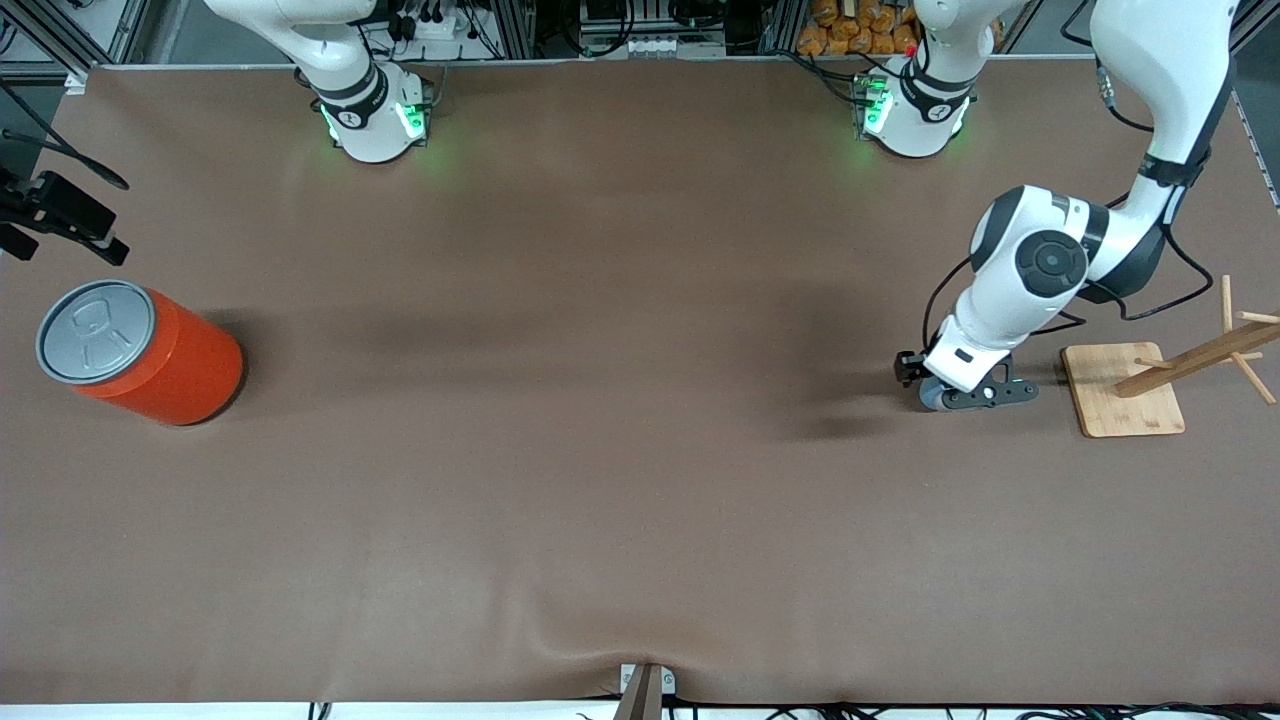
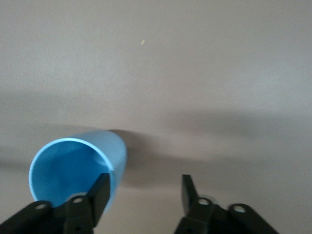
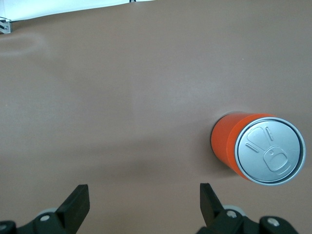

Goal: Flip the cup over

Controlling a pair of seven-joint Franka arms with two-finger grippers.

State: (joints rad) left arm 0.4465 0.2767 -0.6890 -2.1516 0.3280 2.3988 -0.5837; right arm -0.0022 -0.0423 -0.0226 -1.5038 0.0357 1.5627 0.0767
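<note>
We see the front view evenly and softly lit from overhead, sharp across the brown surface; broad faint shadows band its middle, and a darker one lies beneath the left arm; the orange can casts a short soft shadow and its grey lid carries a dull sheen; green lamps glow at both bases; the left wrist view is dimmer and blurred, the cup soft-edged with a dark shadow beside it; the right wrist view is bright and clearer, paling toward one edge.
</note>
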